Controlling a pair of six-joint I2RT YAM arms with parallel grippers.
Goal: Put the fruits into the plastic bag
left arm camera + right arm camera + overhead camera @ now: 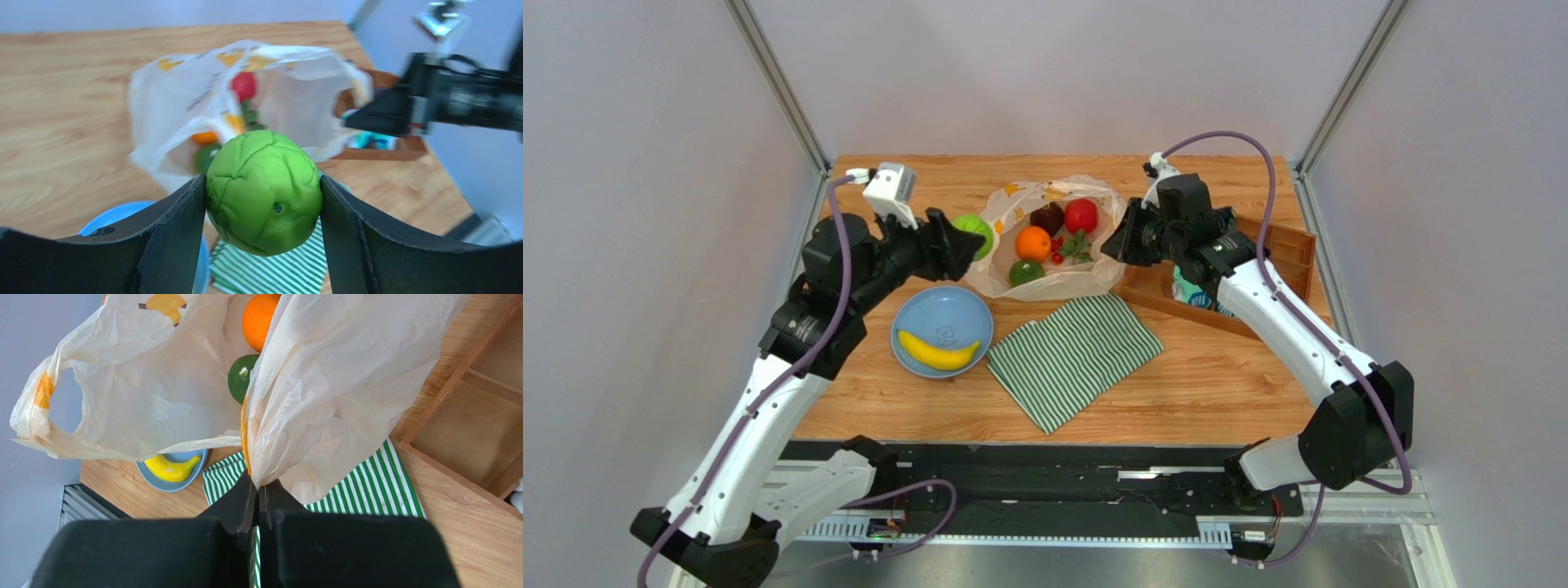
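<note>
I see the left gripper [264, 205] clenched on a light green fruit [265, 191]. The fruit sits squarely between the two black fingers [166, 245], touching both, with its front bulging out past the tips. From overhead the fruit is held above the table, just beside the left rim of the bag [1104, 277] and not inside it. The bag lies open at the middle of the far half of the table. Inside it are an orange [1033, 244], a red apple [1081, 216], a dark fruit [1048, 218], a dark green fruit [1025, 272] and small red berries [1059, 255]. The right gripper [258, 489] is pinched shut on the bag's right edge. The thin plastic is gathered between its closed jaws and lifted into a ridge. A banana [938, 353] lies on a blue plate [946, 298] near the left arm, well outside the bag. A striped cloth [1075, 355] lies in front of the bag, beside the plate. A wooden tray [1286, 251] sits at the right.
</note>
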